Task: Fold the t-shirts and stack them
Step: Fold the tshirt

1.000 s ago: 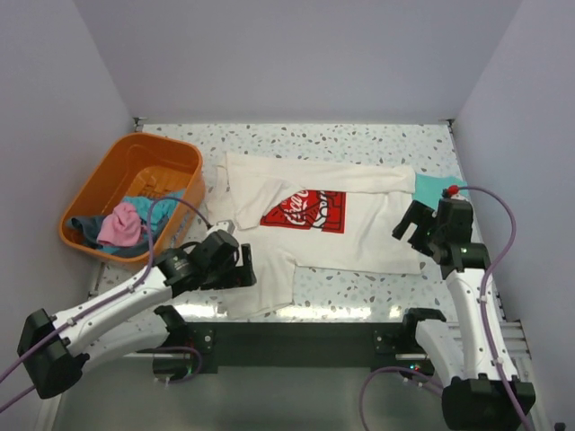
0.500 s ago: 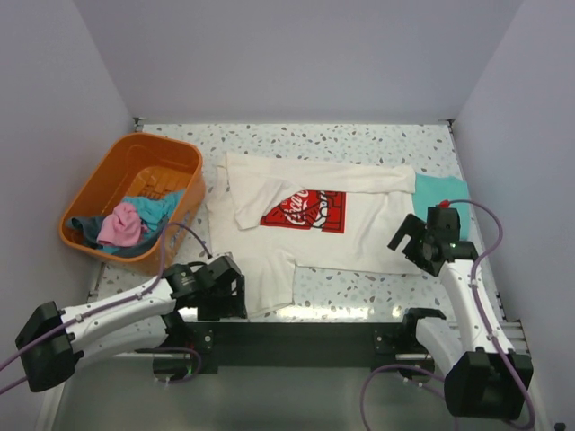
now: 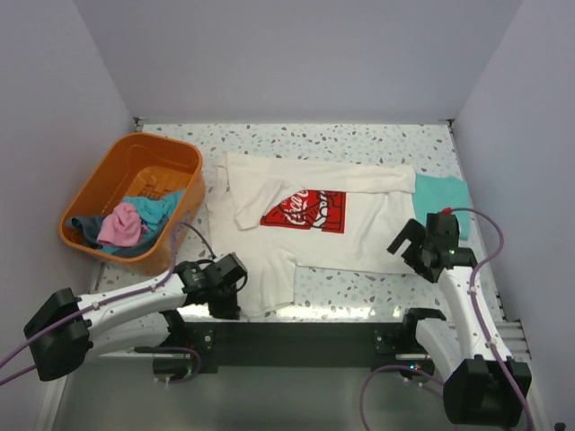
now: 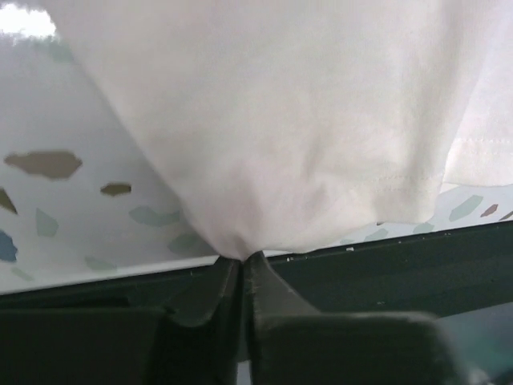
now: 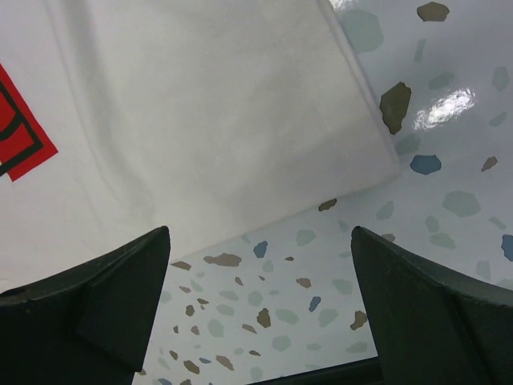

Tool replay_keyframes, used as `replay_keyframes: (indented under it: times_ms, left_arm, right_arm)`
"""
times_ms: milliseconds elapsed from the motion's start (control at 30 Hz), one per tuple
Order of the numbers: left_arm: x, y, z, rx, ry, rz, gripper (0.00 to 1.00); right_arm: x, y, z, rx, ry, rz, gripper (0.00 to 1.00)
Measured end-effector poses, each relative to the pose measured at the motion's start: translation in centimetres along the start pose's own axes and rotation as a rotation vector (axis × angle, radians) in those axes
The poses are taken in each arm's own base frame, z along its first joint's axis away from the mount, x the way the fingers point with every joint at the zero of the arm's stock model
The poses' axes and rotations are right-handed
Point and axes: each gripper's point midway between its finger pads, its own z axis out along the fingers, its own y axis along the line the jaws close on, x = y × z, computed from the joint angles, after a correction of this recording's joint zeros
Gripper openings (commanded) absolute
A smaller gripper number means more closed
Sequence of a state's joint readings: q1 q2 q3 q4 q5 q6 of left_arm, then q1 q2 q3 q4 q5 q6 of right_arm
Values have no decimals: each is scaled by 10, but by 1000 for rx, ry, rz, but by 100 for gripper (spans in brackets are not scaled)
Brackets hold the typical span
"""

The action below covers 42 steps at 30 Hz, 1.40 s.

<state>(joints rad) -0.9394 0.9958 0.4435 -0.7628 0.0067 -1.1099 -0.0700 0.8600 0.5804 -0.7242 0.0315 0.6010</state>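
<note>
While both arms reach over the table (image 3: 359,139), contents: two shirts
Cream-white t-shirt (image 3: 359,238): spread flat mid-table, red logo up
Teal-green t-shirt (image 3: 442,193): at its right edge
Left gripper (image 4: 240,261): pinched onto cream hem, near table edge
Right gripper (image 5: 258,233): fingers wide apart over near right corner

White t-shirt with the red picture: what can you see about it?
The white t-shirt is soft cream cloth with a red logo on its chest. It lies spread on the speckled table, one sleeve folded over its front, its right side touching a teal t-shirt. The left tool pinches its near left hem.
</note>
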Motion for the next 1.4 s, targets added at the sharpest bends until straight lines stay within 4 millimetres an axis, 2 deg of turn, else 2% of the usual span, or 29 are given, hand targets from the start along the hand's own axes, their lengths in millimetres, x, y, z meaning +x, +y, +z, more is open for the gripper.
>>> replay_keyframes:
  times_ms: [133, 367, 667, 767, 800, 867, 900, 967, 1000, 1133, 1200, 1233, 1400]
  left_arm:
    - [-6, -9, 3, 31, -23, -4, 0]
    - [-17, -15, -3, 73, -92, -7, 0]
    - [-31, -34, -13, 148, -147, 27, 0]
    - [-39, -43, -20, 163, -174, 40, 0]
    - [-41, -46, -23, 168, -183, 42, 0]
    - [-47, -52, -29, 181, -205, 47, 0]
    - [-51, -56, -31, 187, -217, 48, 0]
    - [-57, -61, -36, 191, -240, 51, 0]
    - [-60, -62, -37, 189, -249, 55, 0]
    - [-70, -70, -43, 184, -280, 64, 0]
    - [-75, -73, -47, 185, -298, 67, 0]
    - [-78, -73, -48, 186, -308, 67, 0]
    - [-104, -78, -62, 205, -373, 37, 0]
  right_arm:
    - [5, 1, -5, -23, -10, 59, 99]
    - [36, -14, 10, 24, 52, 186, 99]
    - [40, -21, 27, 50, 27, 254, 95]
    - [31, -16, 33, 30, -13, 265, 87]
    - [28, -15, 35, 22, -25, 268, 80]
    - [23, -12, 39, 5, -46, 273, 72]
    - [21, -11, 41, -2, -57, 276, 59]
    - [19, -9, 44, -11, -69, 279, 48]
    - [19, -10, 46, -9, -71, 280, 35]
    - [21, -11, 49, -7, -70, 272, 17]
    - [22, -13, 50, -3, -67, 265, 3]
    - [23, -13, 50, -2, -65, 260, 0]
    - [20, -13, 48, -9, -81, 238, 0]
